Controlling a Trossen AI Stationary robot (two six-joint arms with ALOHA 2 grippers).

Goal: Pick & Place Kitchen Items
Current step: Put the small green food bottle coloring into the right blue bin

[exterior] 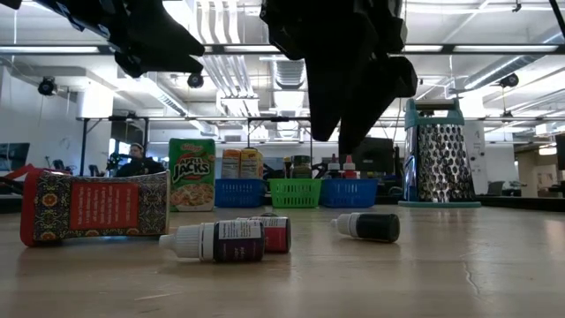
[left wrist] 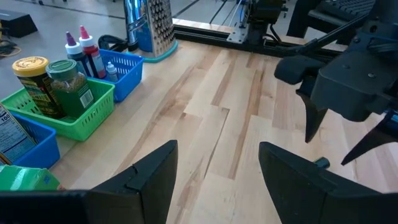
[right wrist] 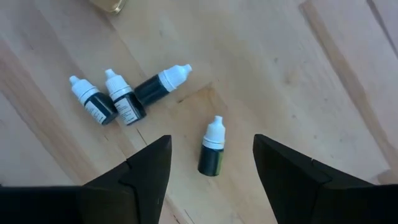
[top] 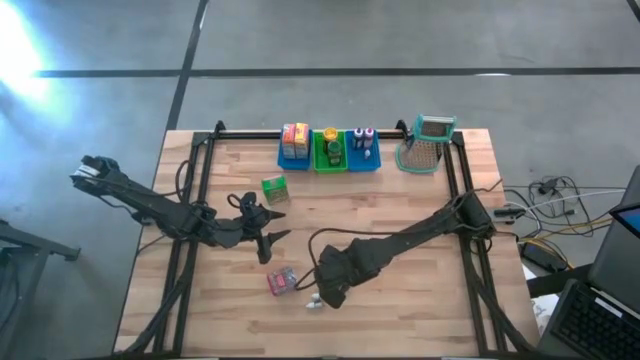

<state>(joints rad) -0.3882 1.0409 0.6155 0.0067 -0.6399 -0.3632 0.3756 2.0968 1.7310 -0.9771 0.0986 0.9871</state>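
On the wooden table (top: 400, 320), the right gripper (right wrist: 211, 163) hangs released above a dark white-capped bottle (right wrist: 211, 149).

In the high view, the right gripper (top: 318, 296) covers most of the small bottles (top: 312, 301) on the table (top: 400, 200); only some white caps show. The labels on the boxes in the blue bin (top: 294, 155) are too small to read there. In the low view, both arms are cut off by the upper edge. In the left wrist view, the green box (left wrist: 28, 179) and a blue bin (left wrist: 31, 146) run past the edge.
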